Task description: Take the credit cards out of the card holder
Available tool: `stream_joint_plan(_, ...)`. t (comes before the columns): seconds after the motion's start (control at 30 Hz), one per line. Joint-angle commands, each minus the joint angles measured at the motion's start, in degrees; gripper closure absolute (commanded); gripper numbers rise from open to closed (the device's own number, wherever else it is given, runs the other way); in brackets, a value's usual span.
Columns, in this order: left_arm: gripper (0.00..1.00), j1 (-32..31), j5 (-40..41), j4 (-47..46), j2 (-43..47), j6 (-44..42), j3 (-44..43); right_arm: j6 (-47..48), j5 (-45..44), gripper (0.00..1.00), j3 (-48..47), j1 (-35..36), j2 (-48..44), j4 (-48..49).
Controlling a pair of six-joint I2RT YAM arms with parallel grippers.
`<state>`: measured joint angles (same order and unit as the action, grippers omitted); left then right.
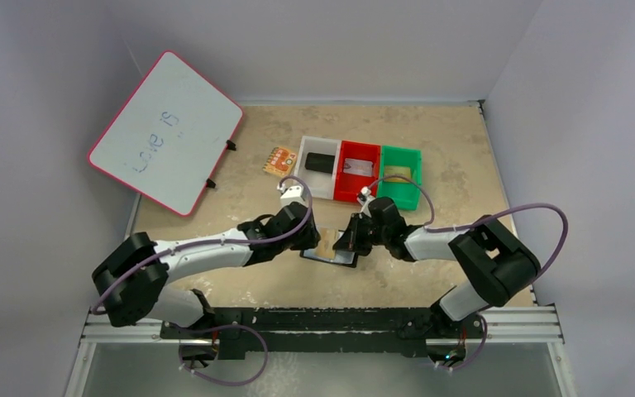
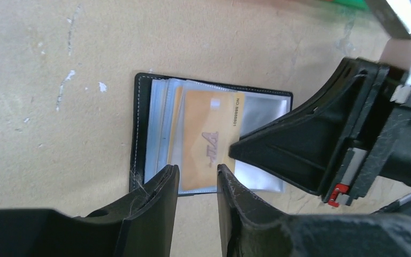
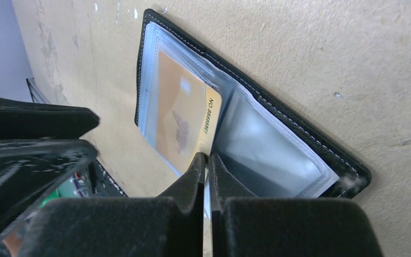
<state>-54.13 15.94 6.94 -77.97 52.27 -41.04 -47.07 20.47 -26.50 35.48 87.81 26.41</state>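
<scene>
Where card holder lies, tabletop scuffed; walls grey.

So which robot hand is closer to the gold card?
Right. The right gripper is pinched shut on the edge of the gold card, touching it. The left gripper sits open at the edge of the card holder, not gripping the card.

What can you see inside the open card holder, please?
A gold-tan card in clear sleeves, its edge pinched by the right gripper. Whether another card lies beneath it is hidden.
</scene>
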Motion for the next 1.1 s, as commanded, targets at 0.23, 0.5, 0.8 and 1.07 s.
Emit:
stream_joint_plan(0.23,0.72,-2.67,-1.52,-3.82,-12.65,-2.48,-4.77,0.87,0.72,1.0,1.5,-1.47,1.23,2.0)
stream_joint_plan(0.5,0.82,-2.93,0.92,-2.64,-12.78,-0.15,-2.46,-5.12,-0.74,0.93,3.34,-1.86,1.18,6.14)
stream_joint_plan(0.8,0.84,-3.35,1.37,-3.07,-11.21,1.43,-0.03,-15.5,-1.62,0.74,6.66,-2.0,4.94,19.33)
stream_joint_plan(1.07,0.85,-3.33,2.63,-2.4,-11.12,1.9,-0.26,-16.16,-3.84,1.0,8.86,-1.98,3.29,20.52)
